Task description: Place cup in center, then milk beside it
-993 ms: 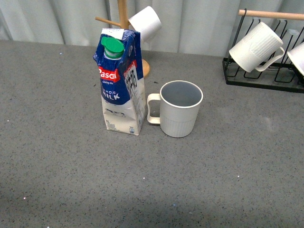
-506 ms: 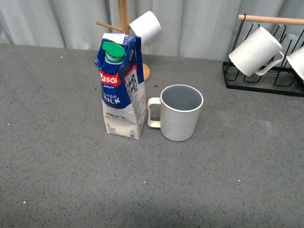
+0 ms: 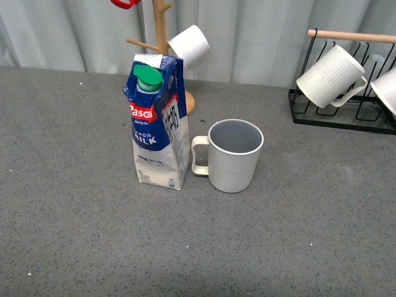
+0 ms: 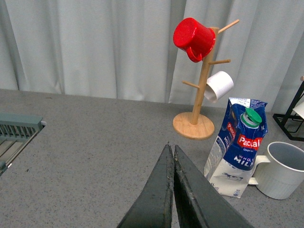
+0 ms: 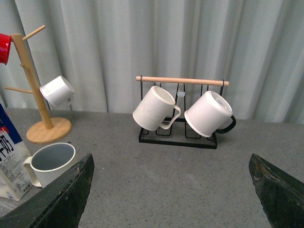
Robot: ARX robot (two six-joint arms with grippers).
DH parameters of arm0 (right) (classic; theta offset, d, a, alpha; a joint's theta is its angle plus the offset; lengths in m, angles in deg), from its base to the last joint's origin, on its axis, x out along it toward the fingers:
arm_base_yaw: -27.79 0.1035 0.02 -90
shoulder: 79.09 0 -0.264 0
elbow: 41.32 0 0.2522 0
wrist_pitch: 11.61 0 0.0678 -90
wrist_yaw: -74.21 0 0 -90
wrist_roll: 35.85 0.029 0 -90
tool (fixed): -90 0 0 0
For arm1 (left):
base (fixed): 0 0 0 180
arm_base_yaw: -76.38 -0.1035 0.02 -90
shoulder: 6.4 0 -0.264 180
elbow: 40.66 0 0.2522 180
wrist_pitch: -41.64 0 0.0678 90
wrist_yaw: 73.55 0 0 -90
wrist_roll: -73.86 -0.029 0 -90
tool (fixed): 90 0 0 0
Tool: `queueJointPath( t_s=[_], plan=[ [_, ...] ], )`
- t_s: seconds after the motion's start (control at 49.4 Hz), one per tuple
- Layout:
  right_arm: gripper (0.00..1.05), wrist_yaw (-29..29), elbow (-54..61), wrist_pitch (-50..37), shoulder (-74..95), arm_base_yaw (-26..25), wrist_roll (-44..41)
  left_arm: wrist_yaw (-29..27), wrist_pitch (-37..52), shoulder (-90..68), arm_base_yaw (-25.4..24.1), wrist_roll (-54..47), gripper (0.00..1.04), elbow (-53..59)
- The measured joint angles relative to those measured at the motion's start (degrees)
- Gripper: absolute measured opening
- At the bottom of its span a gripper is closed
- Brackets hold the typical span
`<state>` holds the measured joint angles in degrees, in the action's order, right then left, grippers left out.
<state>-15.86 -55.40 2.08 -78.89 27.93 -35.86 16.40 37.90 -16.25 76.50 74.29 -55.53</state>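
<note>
The cup point(image 3: 234, 162), cream-white with a ribbed lower half, stands upright on the grey table, its handle turned toward the milk point(image 3: 158, 127). The milk, a blue and white carton with a green cap, stands upright just left of the cup, a narrow gap from the handle. The left wrist view shows the milk point(image 4: 239, 147) and the cup point(image 4: 285, 170) off beyond my left gripper point(image 4: 170, 148), which is shut on nothing above bare table. My right gripper point(image 5: 171, 157) is open and empty, with the cup point(image 5: 48, 164) and the milk point(image 5: 9, 161) beside one finger. Neither gripper shows in the front view.
Behind the milk stands a wooden mug tree point(image 3: 162, 37) holding a smooth white mug point(image 3: 189, 38) and a red mug point(image 4: 192, 39). A black rack point(image 3: 346, 114) at the back right hangs a ribbed mug point(image 3: 328, 77) and another white one point(image 5: 207, 114). A grey grille point(image 4: 19, 128) lies far left.
The whole scene sits a little lower in the front view, and the red mug's edge now shows at the top. Milk and cup keep the same places relative to each other.
</note>
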Motion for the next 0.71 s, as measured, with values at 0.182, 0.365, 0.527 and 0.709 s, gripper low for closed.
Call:
queueJointPath(
  t_s=[0.182,0.365,0.527,0.709],
  plan=[
    [0.95,0.0,0.0,0.0,0.0,0.0,0.0,0.07,-9.77,9.46,0.0,-0.02,0.04,0.0],
    [0.95,0.0,0.0,0.0,0.0,0.0,0.0,0.04,-9.97,9.55,0.0,-0.02,0.32,0.0],
    [0.95,0.0,0.0,0.0,0.0,0.0,0.0,0.04,-9.99,9.57,0.0,-0.02,0.57,0.0],
    [0.95,0.0,0.0,0.0,0.0,0.0,0.0,0.04,-9.99,9.57,0.0,-0.02,0.9,0.0]
  ],
)
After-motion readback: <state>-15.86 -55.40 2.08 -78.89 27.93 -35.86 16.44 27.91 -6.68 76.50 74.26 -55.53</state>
